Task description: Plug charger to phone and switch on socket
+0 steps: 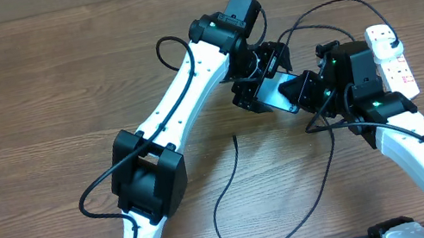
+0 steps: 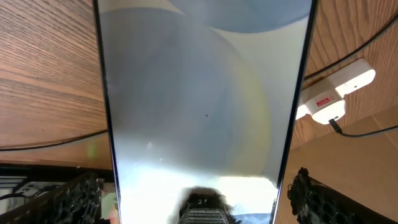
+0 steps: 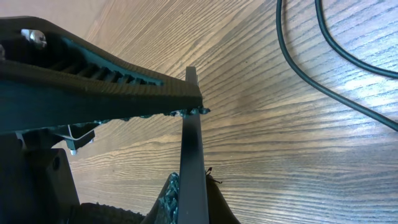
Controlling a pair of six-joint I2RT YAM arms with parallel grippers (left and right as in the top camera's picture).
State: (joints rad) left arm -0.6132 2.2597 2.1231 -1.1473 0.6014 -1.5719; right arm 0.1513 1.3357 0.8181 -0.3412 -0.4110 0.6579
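The phone (image 1: 275, 90) is held above the table by my right gripper. In the left wrist view its pale screen (image 2: 199, 93) fills the frame, and my open left gripper (image 2: 196, 199) has a finger beyond each long edge. In the right wrist view the phone (image 3: 189, 155) shows edge-on, clamped at one end by my right gripper (image 3: 193, 199). Overhead, the left gripper (image 1: 260, 71) is at the phone's left end and the right gripper (image 1: 305, 89) at its right end. The charger cable (image 1: 225, 195) loops loose on the table, its tip (image 1: 235, 138) lying free. The white socket strip (image 1: 395, 65) lies at the right, with a white plug in its far end (image 2: 336, 124).
Black cable (image 3: 292, 56) runs across the wood beside the right gripper. More cable arcs behind the grippers (image 1: 332, 4). The socket strip (image 2: 336, 87) lies close to the right of the phone. The left arm (image 1: 152, 173) stretches diagonally across the table's middle.
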